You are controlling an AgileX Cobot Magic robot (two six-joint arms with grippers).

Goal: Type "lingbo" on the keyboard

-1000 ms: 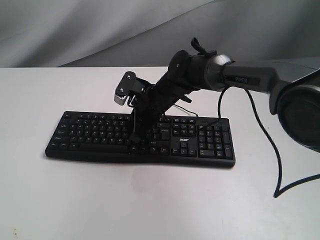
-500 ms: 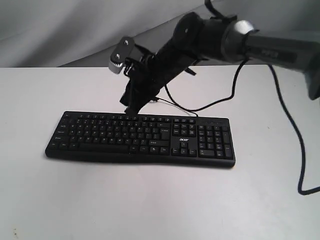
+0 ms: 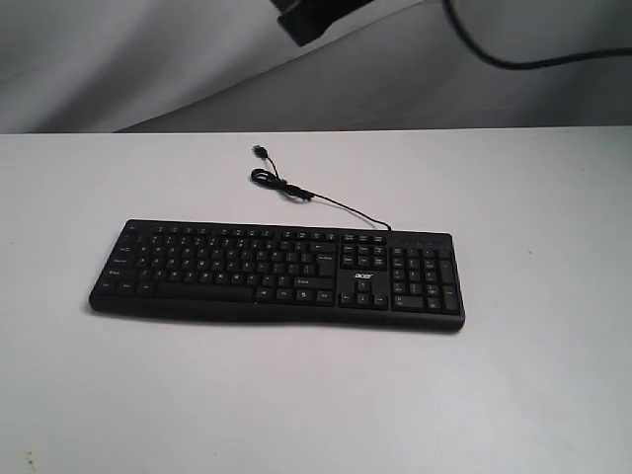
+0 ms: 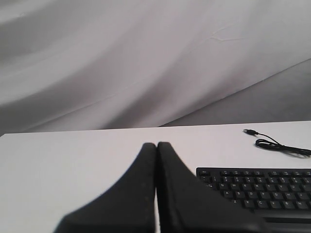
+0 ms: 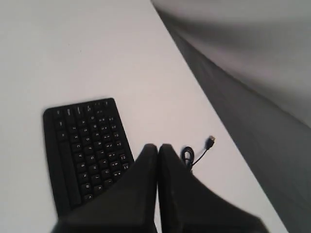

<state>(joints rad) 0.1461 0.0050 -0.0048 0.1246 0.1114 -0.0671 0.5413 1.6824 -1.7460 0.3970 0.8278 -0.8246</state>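
**Both grippers shut and empty; keyboard flat on table**

Both grippers have their jaws pressed together with nothing between them. The left gripper [image 4: 156, 147] shows two dark fingers meeting in a single seam. It sits well above the white table [image 4: 73, 165], with one end of the keyboard [image 4: 257, 187] just beyond it and not touching it. The right gripper [image 5: 157, 147] is closed the same way and is held high above the table. The keyboard [image 5: 85, 150] lies well below it, apart from the fingers.

In the exterior view neither gripper's fingertips appear. Only a dark piece of arm [image 3: 316, 15] and a hanging black lead [image 3: 533, 61] cross the top edge.

The keyboard [image 3: 276, 272] lies flat near the middle of the table [image 3: 296, 405], number pad toward the right of that view and white "acer" logo legible. Its thin USB cable [image 3: 321, 199] leaves the rear edge, curls once, and ends in a loose plug [image 3: 259, 150] on the table behind the keyboard. A grey cloth backdrop [image 3: 148, 59] hangs behind.
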